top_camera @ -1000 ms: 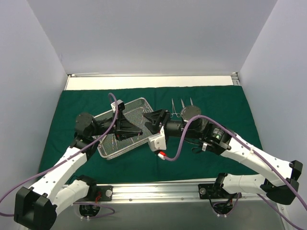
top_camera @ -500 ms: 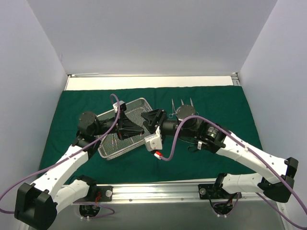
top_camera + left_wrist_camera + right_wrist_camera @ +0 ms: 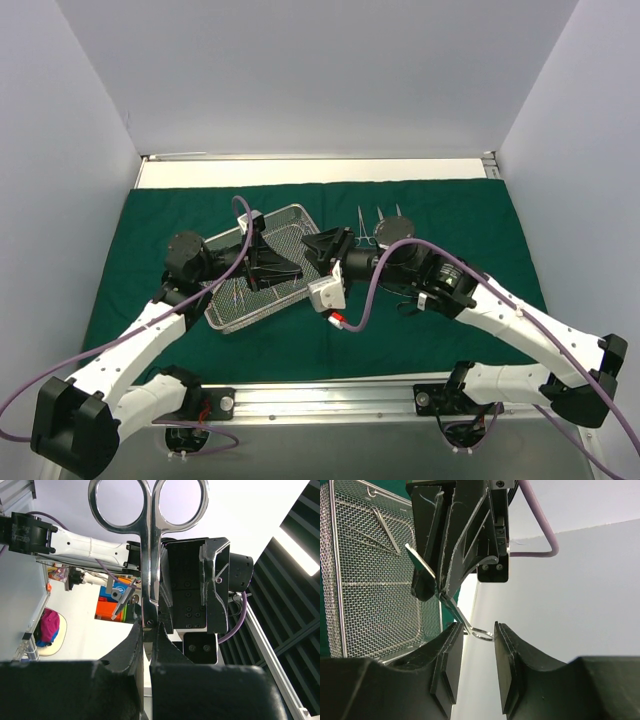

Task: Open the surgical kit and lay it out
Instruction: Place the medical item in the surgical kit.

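Clamping the scissors, the left tool has edged slightly toward the right tool, open astride their handle ring.

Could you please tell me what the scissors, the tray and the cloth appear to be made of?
Scissors: polished steel, apparently; mirror-bright rings.
Tray: probably steel wire; silvery open mesh.
Cloth: dark green fabric, seemingly; matte, unreflective.

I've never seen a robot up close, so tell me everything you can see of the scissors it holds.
The scissors are slim, shiny steel: two round finger rings, straight shanks, a small pivot screw, closed. The left hand is shut on them near the pivot, rings pointing toward the right hand, whose open fingers flank one ring without clearly touching it.
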`<state>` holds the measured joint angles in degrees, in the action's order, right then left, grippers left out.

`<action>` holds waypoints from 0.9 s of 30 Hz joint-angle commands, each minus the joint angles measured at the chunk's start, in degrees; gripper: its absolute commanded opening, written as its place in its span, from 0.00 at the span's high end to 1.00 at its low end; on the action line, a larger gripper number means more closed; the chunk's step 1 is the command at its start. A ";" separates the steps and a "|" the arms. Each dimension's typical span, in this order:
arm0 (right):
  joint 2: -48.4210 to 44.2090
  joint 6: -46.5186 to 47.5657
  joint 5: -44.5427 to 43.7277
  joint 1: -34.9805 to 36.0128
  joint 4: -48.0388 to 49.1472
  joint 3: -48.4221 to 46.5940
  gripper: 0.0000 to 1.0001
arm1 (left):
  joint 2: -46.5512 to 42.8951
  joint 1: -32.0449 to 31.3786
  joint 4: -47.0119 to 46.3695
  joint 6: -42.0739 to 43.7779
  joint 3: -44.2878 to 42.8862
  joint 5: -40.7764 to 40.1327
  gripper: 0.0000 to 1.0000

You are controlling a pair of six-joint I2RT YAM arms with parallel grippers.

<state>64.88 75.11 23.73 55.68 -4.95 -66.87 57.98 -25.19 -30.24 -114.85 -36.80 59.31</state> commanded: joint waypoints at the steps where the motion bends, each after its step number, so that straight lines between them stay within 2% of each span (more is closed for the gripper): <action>1: -2.57 -0.58 2.03 -0.57 -0.32 0.60 0.69 | -0.06 -0.39 -3.07 -9.78 -2.67 -0.77 0.98; 5: -3.10 -0.75 2.73 -1.10 -0.24 1.83 0.67 | 0.30 -0.30 -3.25 -9.96 -3.63 -1.04 0.98; 14: -1.60 -1.55 4.58 -2.59 3.54 3.41 0.57 | 0.03 -0.39 -1.93 -9.96 -4.51 -1.21 0.98; 27: -0.64 -1.37 4.40 -2.86 7.93 4.12 0.55 | -0.15 -1.79 -0.79 -9.34 -4.69 -2.80 0.98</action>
<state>63.66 74.43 26.92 53.21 -1.39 -63.09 58.61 -26.35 -30.04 -114.85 -38.85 57.49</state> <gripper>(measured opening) 0.447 0.065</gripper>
